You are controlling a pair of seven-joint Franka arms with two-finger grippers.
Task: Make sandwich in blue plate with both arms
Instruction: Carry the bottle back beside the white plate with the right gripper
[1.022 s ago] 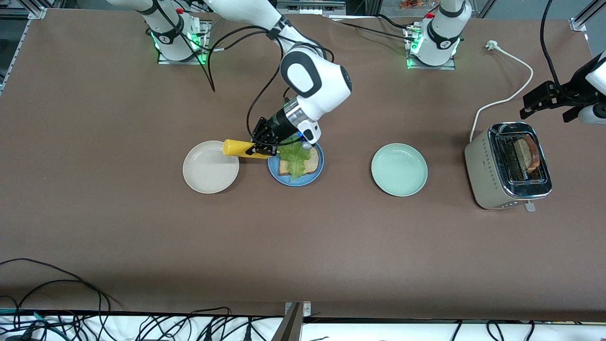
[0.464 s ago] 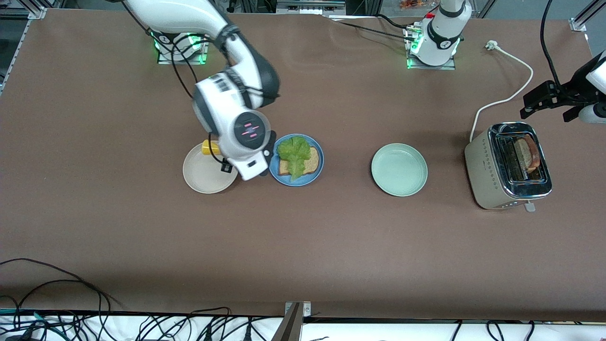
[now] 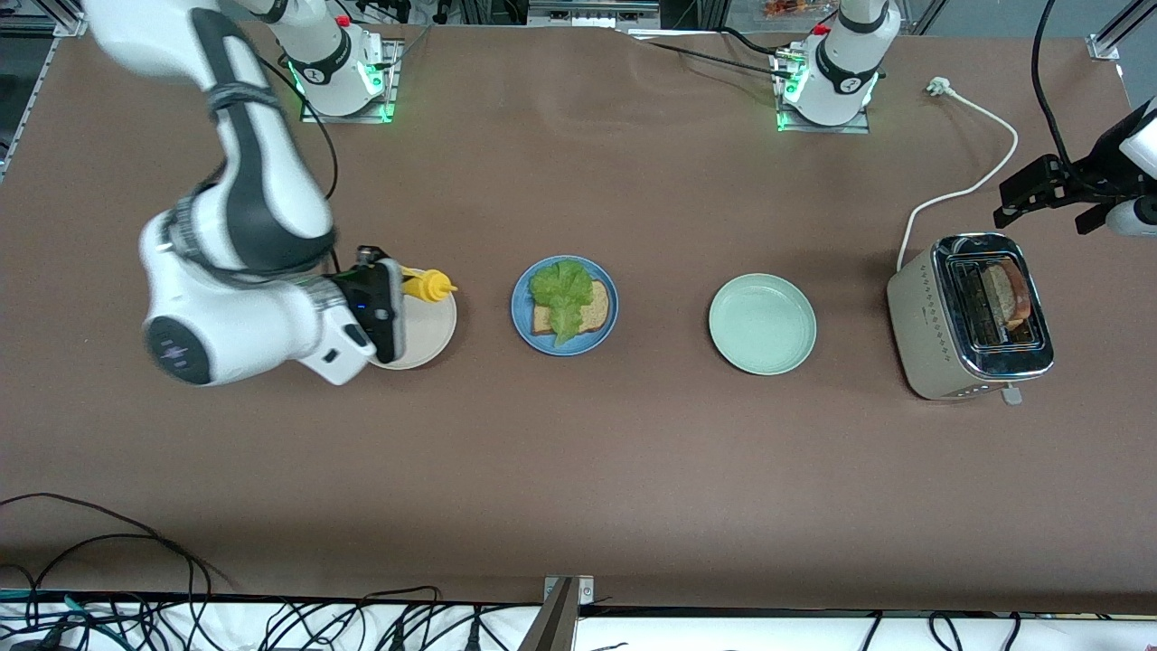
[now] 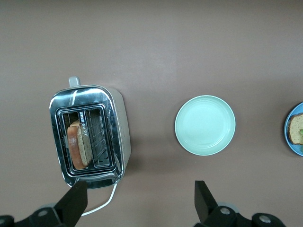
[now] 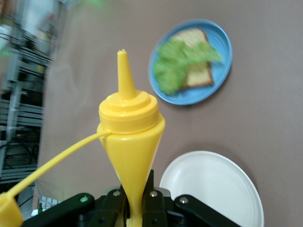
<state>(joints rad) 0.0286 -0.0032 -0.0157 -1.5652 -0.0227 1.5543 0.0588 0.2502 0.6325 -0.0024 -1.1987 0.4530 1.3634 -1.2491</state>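
On my front view the brown desk (image 3: 578, 470) carries three plates in a row. The blue plate (image 3: 565, 306) sits in the middle with one toast slice (image 3: 589, 314) on it and a green lettuce leaf (image 3: 560, 289) lying over the toast; I see no second slice on top. Toward the left arm's end stands a mint-green plate (image 3: 762, 324), bare, and past it a shiny toaster (image 3: 972, 316) with another toast slice (image 3: 1011, 294) standing in one slot. Its white cord (image 3: 972, 172) trails off toward the bases.

Toward the right arm's end is the cream-white plate (image 3: 407, 321). My right pincer (image 3: 398, 294) hangs over it, clamped on a yellow squeeze bottle (image 5: 130, 142), nozzle uncapped, the cap (image 5: 7, 210) dangling on its strap. The arm's wrist covers part of that plate, so I cannot make out how the bottle sits against it.

My left pincer (image 4: 137, 198) waits high over the desk by the toaster, fingers (image 4: 202, 196) spread apart, holding nothing. Only a sliver of the blue plate shows in its wrist view.

Loose black cables (image 3: 108, 579) run along the desk's near edge.
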